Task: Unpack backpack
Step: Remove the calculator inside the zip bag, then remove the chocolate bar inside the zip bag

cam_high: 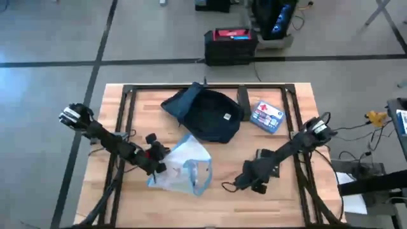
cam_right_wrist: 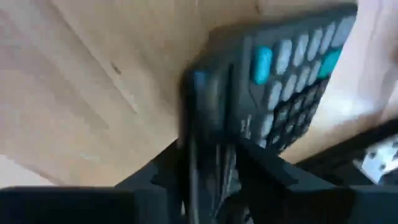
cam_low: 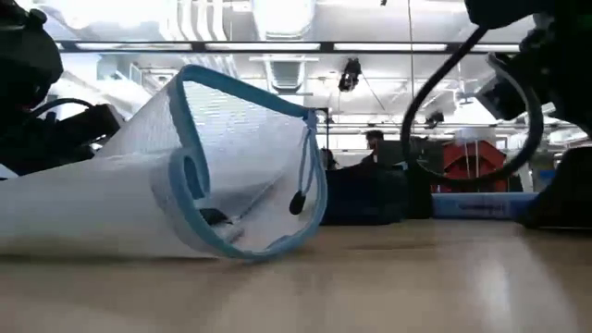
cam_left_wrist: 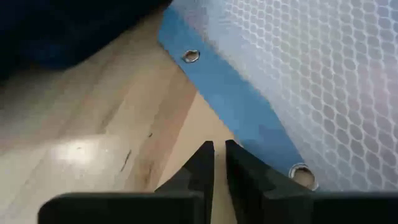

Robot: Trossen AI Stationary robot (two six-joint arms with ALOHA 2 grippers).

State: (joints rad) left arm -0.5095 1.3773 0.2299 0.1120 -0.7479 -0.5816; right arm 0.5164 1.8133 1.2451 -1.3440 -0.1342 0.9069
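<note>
The dark navy backpack [cam_high: 206,114] lies flat at the table's far middle, and it shows as a dark mass behind the pouch [cam_low: 365,194]. A clear mesh pouch with blue edging [cam_high: 184,166] [cam_low: 213,176] lies in front of it, its mouth standing open. My left gripper [cam_high: 157,166] [cam_left_wrist: 219,144] is shut at the pouch's left side, low over the wood. My right gripper [cam_high: 251,184] [cam_right_wrist: 211,149] points steeply down at the near right. It is open, with a black calculator [cam_right_wrist: 292,81] with grey and blue keys showing between and beyond its fingers. My left gripper's shut fingertips [cam_left_wrist: 239,158] stand right at the pouch's blue edge band [cam_left_wrist: 249,118], which lies on the table. I cannot tell whether they touch it. My right gripper's fingers [cam_right_wrist: 261,168] stand on either side of the calculator's near end [cam_right_wrist: 214,124]. The picture is blurred, so I cannot tell whether they touch it.
A small blue-white box [cam_high: 267,116] lies to the right of the backpack. A black metal frame [cam_high: 127,95] runs along the table's sides and far edge. A black case [cam_high: 230,46] stands on the floor beyond the far edge. Bare wood [cam_high: 219,207] lies between pouch and right gripper.
</note>
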